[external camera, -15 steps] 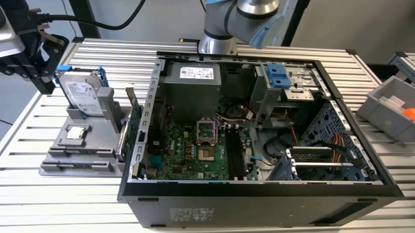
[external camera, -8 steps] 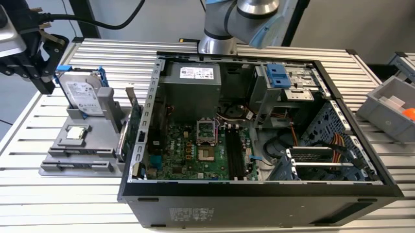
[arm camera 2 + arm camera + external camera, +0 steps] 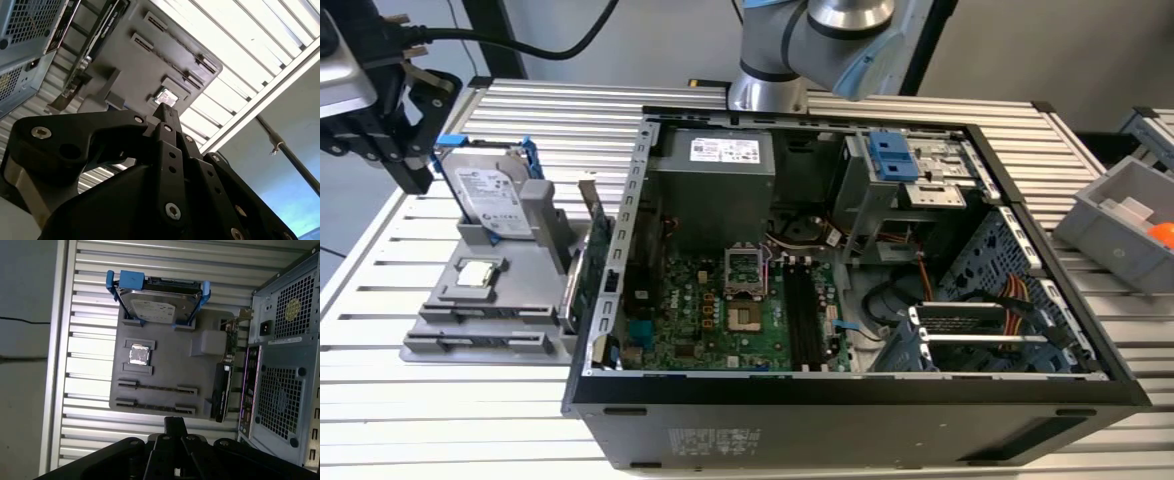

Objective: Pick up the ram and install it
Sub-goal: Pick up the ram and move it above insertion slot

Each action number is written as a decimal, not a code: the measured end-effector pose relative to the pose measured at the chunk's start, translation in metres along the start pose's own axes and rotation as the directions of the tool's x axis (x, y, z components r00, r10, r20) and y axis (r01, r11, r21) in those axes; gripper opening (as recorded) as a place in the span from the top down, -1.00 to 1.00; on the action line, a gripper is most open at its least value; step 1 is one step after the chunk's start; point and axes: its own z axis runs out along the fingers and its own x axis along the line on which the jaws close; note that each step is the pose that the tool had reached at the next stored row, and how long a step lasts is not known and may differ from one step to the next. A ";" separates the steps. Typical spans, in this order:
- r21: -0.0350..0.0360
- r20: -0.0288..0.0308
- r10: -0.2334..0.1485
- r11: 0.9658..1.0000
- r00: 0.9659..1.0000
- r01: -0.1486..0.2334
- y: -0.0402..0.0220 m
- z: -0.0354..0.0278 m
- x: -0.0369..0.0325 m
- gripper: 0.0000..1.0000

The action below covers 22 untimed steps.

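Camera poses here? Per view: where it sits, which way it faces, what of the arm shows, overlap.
Exterior view: off the arm, raised, looking down into the open PC case; shows the arm and the hand near the grey holder.
First wrist view: on the wrist, looking down past the hand onto the holder, hard drive and ram.
Second wrist view: on the wrist, looking obliquely along the hand at the holder.
Shared: all three show the hand, holder and small square chip.

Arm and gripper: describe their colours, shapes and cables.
The arm has silver-grey rounded joints with a light blue cap. The gripper is matt black, built of jointed links with silver screws, narrowing to slim tips. A black cable leads to it.
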 end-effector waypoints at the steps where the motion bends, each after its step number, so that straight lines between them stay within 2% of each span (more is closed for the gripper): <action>1: 0.000 0.000 -0.003 1.000 1.000 0.003 0.0000 0.0000 0.0000 1.00; 22: -0.001 -0.002 -0.041 0.999 0.999 0.041 0.0000 0.0000 0.0000 1.00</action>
